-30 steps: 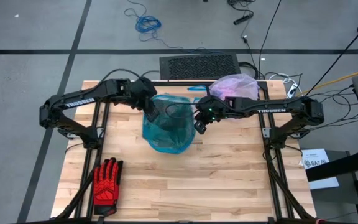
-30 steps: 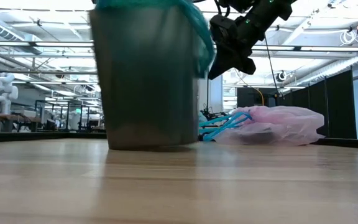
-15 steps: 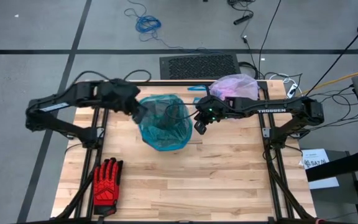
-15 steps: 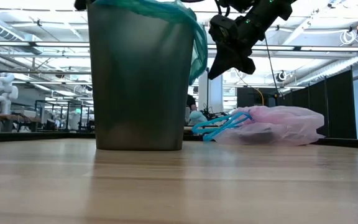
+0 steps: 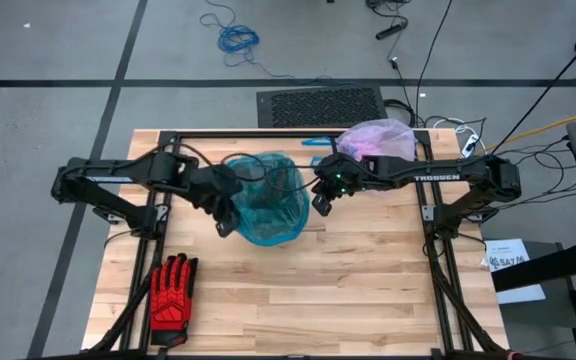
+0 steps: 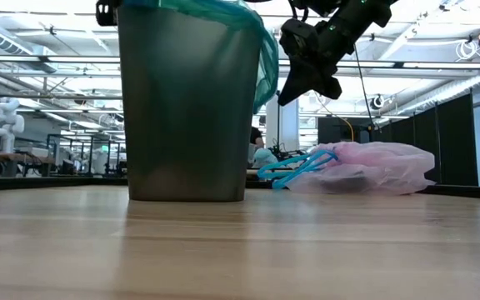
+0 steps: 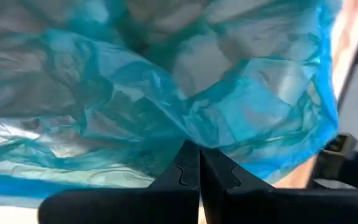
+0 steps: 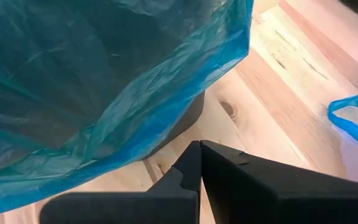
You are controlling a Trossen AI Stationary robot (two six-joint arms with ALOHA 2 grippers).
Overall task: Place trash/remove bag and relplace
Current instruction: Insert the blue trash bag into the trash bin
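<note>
Relining looks nearly done: teal-blue plastic liner drapes the grey bin. Left gripper, fingers pressed together and empty, touches its skirt; right gripper, likewise closed, hangs beside. Next, tuck evenly.

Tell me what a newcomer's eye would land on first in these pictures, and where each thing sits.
First the bin lined with a teal-blue bag, mid-table near the far edge, flanked by two dark arms: the left claw shut at its near-left rim, the right claw shut beside its right rim. Next the pink-lavender bag slumped at the far edge behind the right arm, and the red-and-black glove lying at the near-left corner.
</note>
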